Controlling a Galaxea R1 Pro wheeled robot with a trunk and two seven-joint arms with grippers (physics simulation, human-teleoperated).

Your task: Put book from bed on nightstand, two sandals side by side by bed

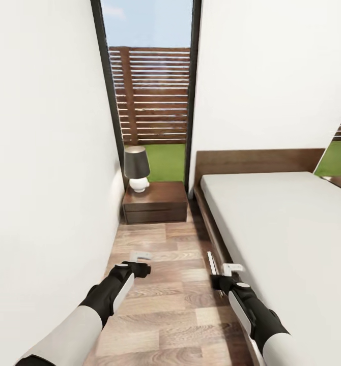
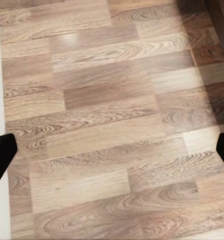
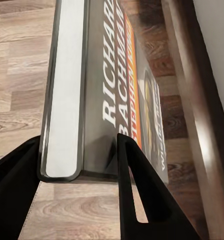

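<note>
The bedroom's white walls (image 1: 43, 152) close in a narrow aisle of wood-plank floor (image 1: 165, 315), with a tall black-framed window (image 1: 150, 91) at twelve o'clock. The bed (image 1: 292, 239) runs along the aisle from about one to four o'clock, its dark frame edge close beside the right arm. At the aisle's far end, at roughly twelve o'clock, stands the nightstand (image 1: 155, 202), carrying a dark-shaded lamp (image 1: 137, 169) toward its left rear, so its right half looks free.

The book (image 3: 112, 95) is off the bed and clamped in the right hand (image 1: 222, 280). In the right wrist view both fingers (image 3: 137, 195) press its faces with the page edge turned out, and the short side runs straight out along the fingers toward the nightstand.

The left hand (image 1: 140, 268) hangs over bare floor with its fingers apart, holding nothing.

The right hand is the one that matters: the nightstand lies ahead and slightly left of it, well apart, so I judge the base must roll forward before the book can be laid on the top.
</note>
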